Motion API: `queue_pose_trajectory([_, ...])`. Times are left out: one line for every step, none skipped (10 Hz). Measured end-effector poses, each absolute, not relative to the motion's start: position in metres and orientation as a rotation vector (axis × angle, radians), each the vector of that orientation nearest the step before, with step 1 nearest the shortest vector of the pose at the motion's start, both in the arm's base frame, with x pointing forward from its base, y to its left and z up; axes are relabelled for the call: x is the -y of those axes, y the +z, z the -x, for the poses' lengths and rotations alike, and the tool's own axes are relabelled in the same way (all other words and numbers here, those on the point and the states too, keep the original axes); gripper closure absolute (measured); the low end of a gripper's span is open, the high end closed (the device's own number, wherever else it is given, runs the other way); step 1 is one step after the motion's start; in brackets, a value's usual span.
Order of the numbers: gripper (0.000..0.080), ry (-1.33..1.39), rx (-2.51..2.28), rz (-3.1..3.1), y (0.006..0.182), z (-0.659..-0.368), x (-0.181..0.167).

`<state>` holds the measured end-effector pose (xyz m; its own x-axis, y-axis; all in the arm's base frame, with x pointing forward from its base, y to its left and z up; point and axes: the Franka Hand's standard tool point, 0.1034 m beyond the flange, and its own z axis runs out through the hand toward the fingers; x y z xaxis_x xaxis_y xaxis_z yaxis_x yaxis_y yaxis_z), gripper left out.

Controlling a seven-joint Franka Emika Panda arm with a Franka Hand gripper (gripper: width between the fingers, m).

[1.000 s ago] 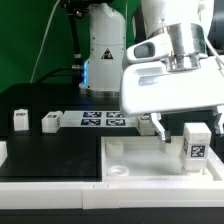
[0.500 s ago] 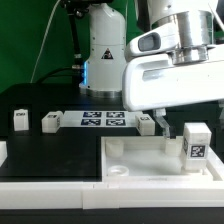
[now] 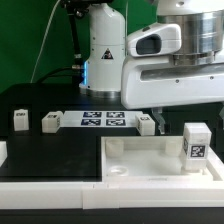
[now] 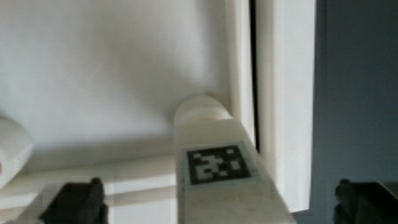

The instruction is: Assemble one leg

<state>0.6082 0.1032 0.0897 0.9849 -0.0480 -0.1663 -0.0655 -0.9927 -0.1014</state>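
A leg [image 3: 194, 145], a stubby white post with a black-and-white tag, stands upright in the corner of the white tabletop [image 3: 130, 160] at the exterior view's right. My gripper [image 3: 186, 116] hangs open just above it and holds nothing. In the wrist view the leg [image 4: 222, 160] rises from the tabletop [image 4: 107, 90], and my gripper [image 4: 217, 205] stands open around it. One dark fingertip [image 4: 71, 202] shows well clear of the leg on each side.
Three more small white legs lie on the black table: two at the left [image 3: 19, 119] [image 3: 50, 122] and one behind the tabletop [image 3: 146, 123]. The marker board [image 3: 100, 120] lies between them. The robot base [image 3: 103, 50] stands behind.
My gripper has turned and tilted above the leg. The leg stays standing in the tabletop corner.
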Motion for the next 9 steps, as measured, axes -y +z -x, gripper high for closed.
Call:
queue_pose_trajectory([0.0151, 0.291, -0.087, 3.018, 0.09, -0.613, -0.103])
queue_pose_trajectory([0.0151, 0.274, -0.087, 3.019, 0.089, -0.614, -0.103])
queue_pose_trajectory([0.0151, 0.275, -0.087, 3.019, 0.089, -0.614, -0.103])
queue_pose_trajectory([0.0151, 0.254, -0.064, 3.02, 0.088, -0.617, -0.103])
queue_pose_trajectory([0.0151, 0.248, -0.063, 3.02, 0.088, -0.619, -0.104])
queue_pose_trajectory([0.0151, 0.236, -0.059, 3.02, 0.09, -0.623, -0.106])
queue_pose_trajectory([0.0151, 0.228, -0.036, 3.019, 0.09, -0.624, -0.106])
queue_pose_trajectory([0.0151, 0.223, -0.02, 3.019, 0.09, -0.624, -0.106])
queue_pose_trajectory([0.026, 0.221, -0.018, 3.019, 0.09, -0.624, -0.106])
